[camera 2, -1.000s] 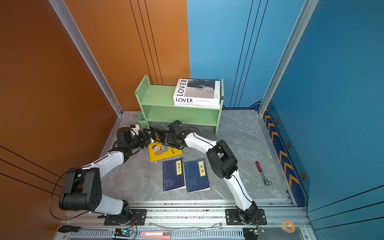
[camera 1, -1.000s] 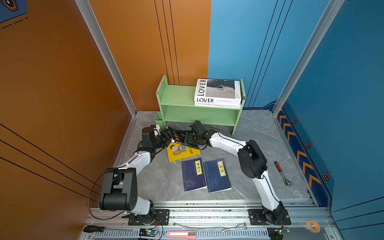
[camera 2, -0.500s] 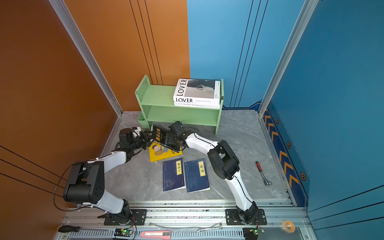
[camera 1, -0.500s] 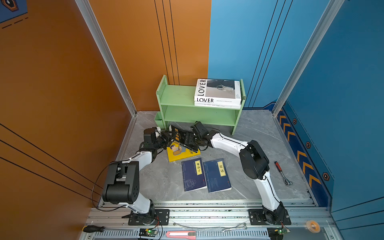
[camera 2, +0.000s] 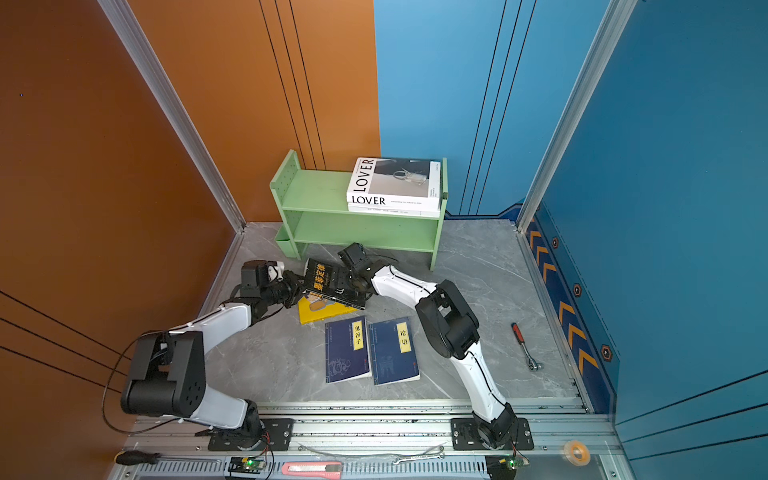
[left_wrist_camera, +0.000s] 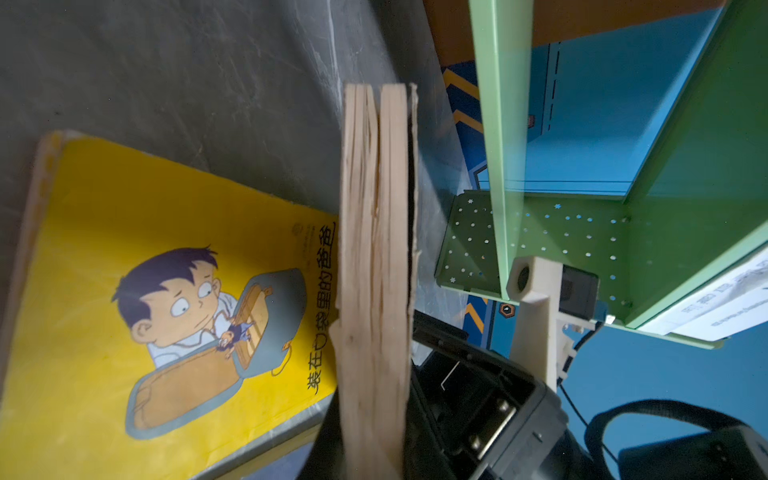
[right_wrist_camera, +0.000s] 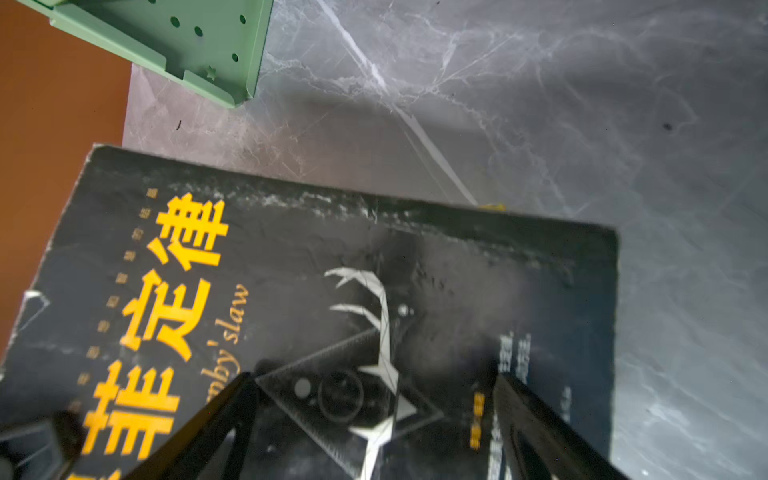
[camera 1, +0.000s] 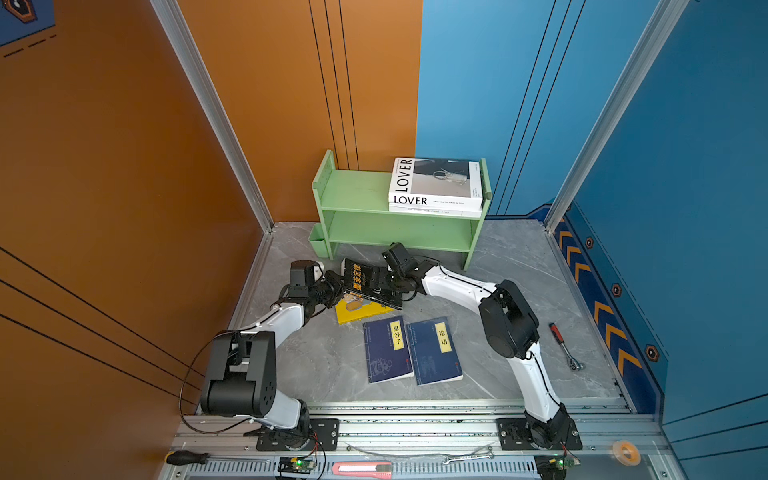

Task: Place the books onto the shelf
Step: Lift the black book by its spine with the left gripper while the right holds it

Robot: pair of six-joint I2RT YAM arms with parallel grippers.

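In both top views a black book with yellow characters is propped at a tilt over a yellow cartoon-cover book. My left gripper is shut on the black book's page edge. My right gripper is open, its fingers spread over the black cover. Two navy yellow-labelled books lie flat in front. The green shelf holds the white "LOVER" book stacked on another white book.
A small green cup hangs on the shelf's left side. A red-handled ratchet lies on the floor at the right. A screwdriver, a utility knife, a wrench and a tape roll rest along the front rail.
My left gripper has moved in to the black book's left edge and closed on it. The right arm has hardly moved.
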